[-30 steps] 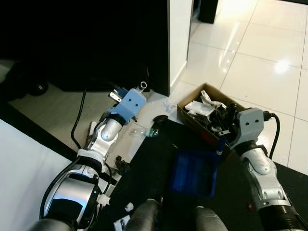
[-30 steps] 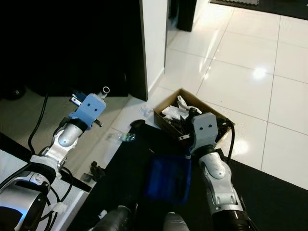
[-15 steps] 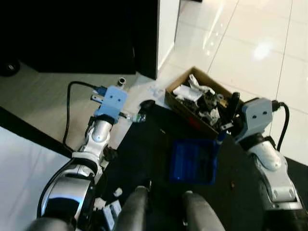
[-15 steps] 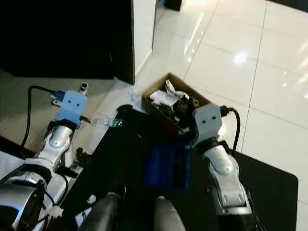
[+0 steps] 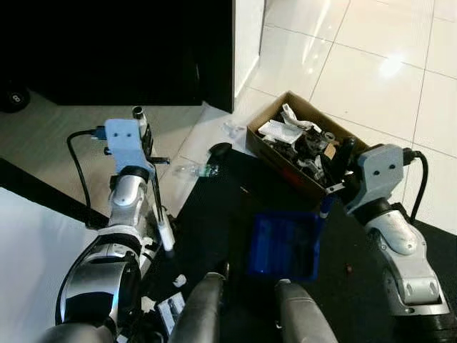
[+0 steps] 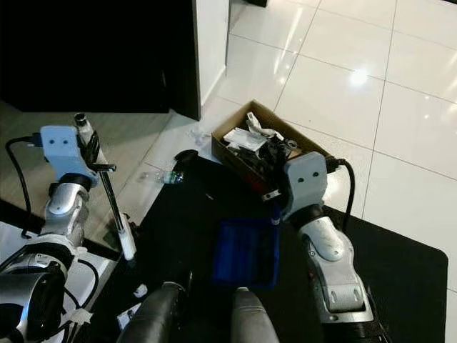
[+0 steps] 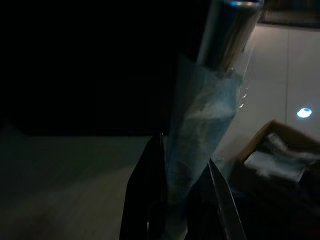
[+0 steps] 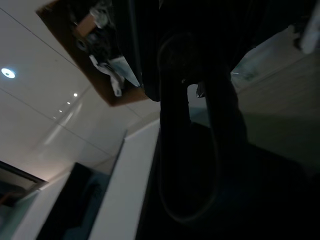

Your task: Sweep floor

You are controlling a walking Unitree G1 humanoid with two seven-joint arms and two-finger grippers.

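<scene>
Two silver arms of rounded, glossy metal segments, jointed in series. Left arm (image 5: 121,221) capped at the wrist by a light-blue box (image 5: 123,141) with small dark screw holes; black cable (image 5: 77,168) looping out from its side. Right arm (image 5: 400,250) capped by a grey box (image 5: 381,167) with like holes; thick black cable (image 5: 421,179) curving off its outer edge. White cable ties near the left shoulder. Long black fingers (image 7: 145,200) on the left claw (image 7: 175,210). Two rounded grey legs (image 5: 203,307) below.
</scene>
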